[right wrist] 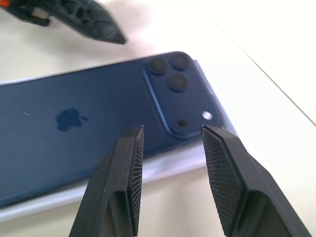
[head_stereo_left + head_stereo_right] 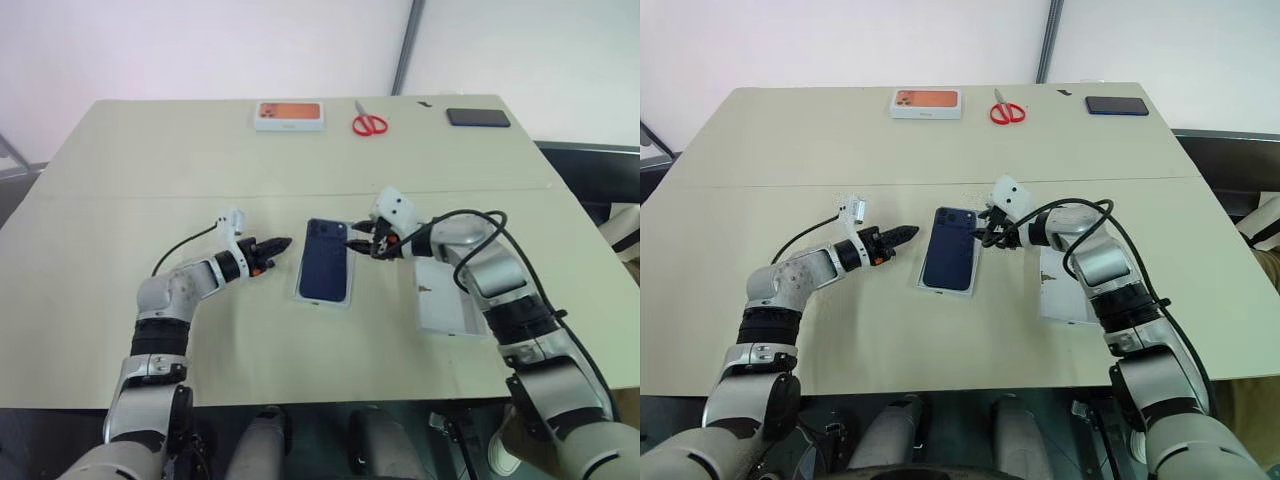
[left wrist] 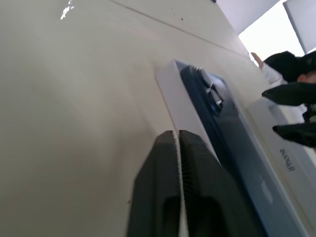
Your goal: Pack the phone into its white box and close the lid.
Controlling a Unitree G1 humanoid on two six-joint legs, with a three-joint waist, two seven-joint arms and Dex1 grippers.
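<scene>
Navy-blue and glossy, the phone (image 2: pixel 325 260) lies back up in the white box (image 2: pixel 349 286) on the table (image 2: pixel 150 160), between the two grippers in the head view. The left gripper (image 2: pixel 284 242) is just beside the box's left edge, its fingers pressed together on nothing. The right gripper (image 2: pixel 360 238) is at the phone's camera corner, and the lid (image 2: pixel 445 305) lies under its forearm (inside face up).

From the left wrist, the shut fingers (image 3: pixel 163 173) point along the box's edge.

From the right wrist, the fingers (image 1: pixel 129 168) stand apart over the camera cluster, gripping nothing.
</scene>
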